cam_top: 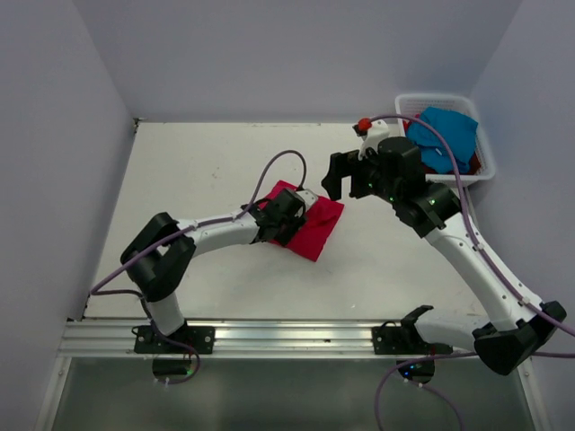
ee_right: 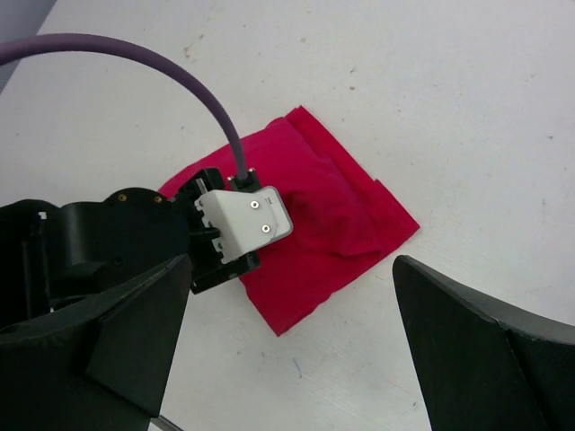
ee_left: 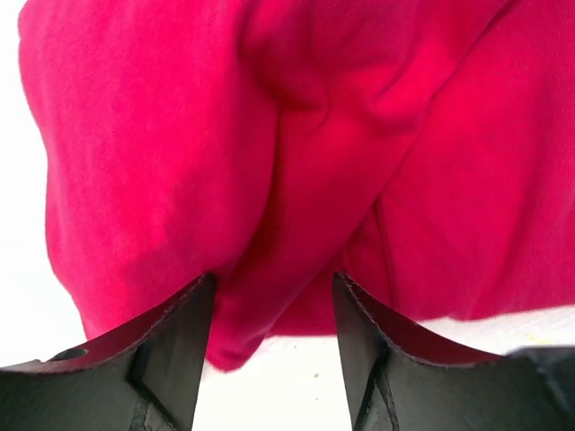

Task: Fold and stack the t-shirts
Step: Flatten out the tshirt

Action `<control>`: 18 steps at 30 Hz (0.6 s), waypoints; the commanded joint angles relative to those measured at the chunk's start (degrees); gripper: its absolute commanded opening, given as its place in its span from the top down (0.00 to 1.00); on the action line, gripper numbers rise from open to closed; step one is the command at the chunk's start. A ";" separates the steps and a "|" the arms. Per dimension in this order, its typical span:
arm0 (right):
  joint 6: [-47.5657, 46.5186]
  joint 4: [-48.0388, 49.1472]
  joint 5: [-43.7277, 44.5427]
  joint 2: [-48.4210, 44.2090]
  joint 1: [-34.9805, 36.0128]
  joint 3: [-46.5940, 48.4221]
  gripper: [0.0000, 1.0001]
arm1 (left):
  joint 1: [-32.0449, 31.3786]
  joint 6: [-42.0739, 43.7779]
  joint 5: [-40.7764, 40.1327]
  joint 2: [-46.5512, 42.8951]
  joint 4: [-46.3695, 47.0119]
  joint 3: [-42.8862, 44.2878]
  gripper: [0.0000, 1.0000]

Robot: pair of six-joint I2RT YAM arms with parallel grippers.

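1. In the middle of the flat white table (cam_top: 198, 171) lies the crimson red cloth t-shirt (cam_top: 321, 232) — folded up into a small soft square.
2. The left gripper (ee_left: 274, 332) sits right on the left part of that shirt. Its two black fingers (ee_left: 171, 359) stand partway apart, with a bump of red cloth between them. I cannot tell if they squeeze it.
3. The right gripper (cam_top: 341, 180) hangs over the table near the shirt's far edge. It is spread wide and has nothing in it.
4. The turquoise blue cloth t-shirt (cam_top: 445, 133) lies crumpled in the white slatted plastic basket (cam_top: 431, 97) at the far right corner — well apart from the red one.
5. A thin purple cable (cam_top: 269, 172) loops up over the left arm.
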 commanded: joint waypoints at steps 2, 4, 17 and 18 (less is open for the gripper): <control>0.06 -1.57 2.36 -1.82 0.22 -0.44 0.01 | -0.48 1.76 1.01 2.69 0.66 3.88 0.42; 0.06 -1.66 2.28 -2.17 0.13 -0.88 0.01 | -0.57 3.60 0.66 3.92 0.84 4.23 0.46; 0.32 -2.36 3.07 -3.84 0.13 -2.55 0.01 | -0.48 2.55 -8.04 4.02 -0.03 8.26 1.00; 0.32 -2.36 3.16 -3.93 0.13 -2.55 0.01 | -0.48 0.72 -8.57 2.19 -0.91 8.88 1.00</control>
